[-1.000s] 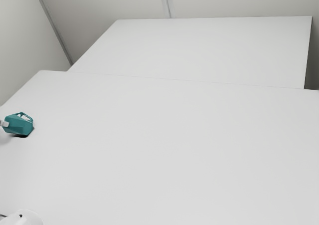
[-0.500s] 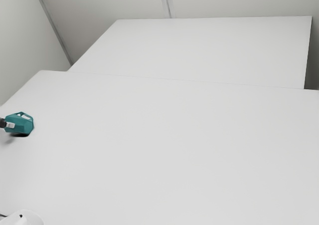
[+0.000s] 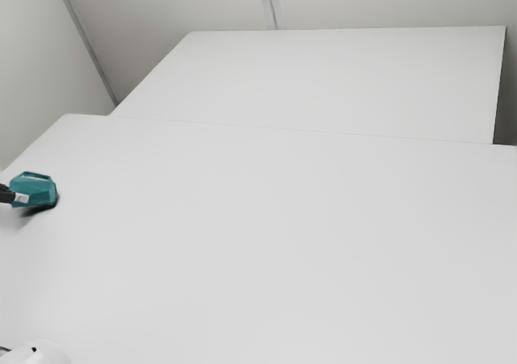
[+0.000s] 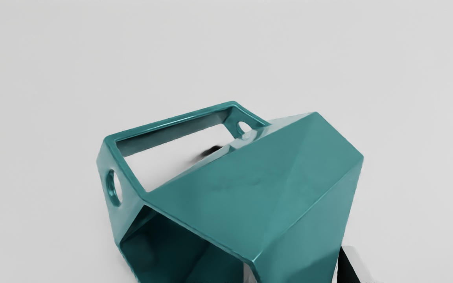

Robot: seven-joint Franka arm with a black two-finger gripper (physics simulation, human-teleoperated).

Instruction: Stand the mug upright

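Observation:
At the exterior view's far left, my gripper reaches in from the edge and meets the side of the teal faceted mug. A dark shadow lies under the mug; whether it touches the table is hard to tell. In the wrist view the mug is tilted on its side, its dark opening facing the hand and its angular handle sticking out. My gripper is shut on the mug's wall, one finger outside and a sliver of the other inside the opening.
The white table stretches toward the exterior view's right. Behind it stands another white surface, with pale walls beyond. A white rounded object with a dark cable sits at the exterior view's lower left corner.
Since the earlier frames, the gripper has come further into the exterior view. The mug has shifted slightly up in that view and turned with it, and its handle looks flatter.

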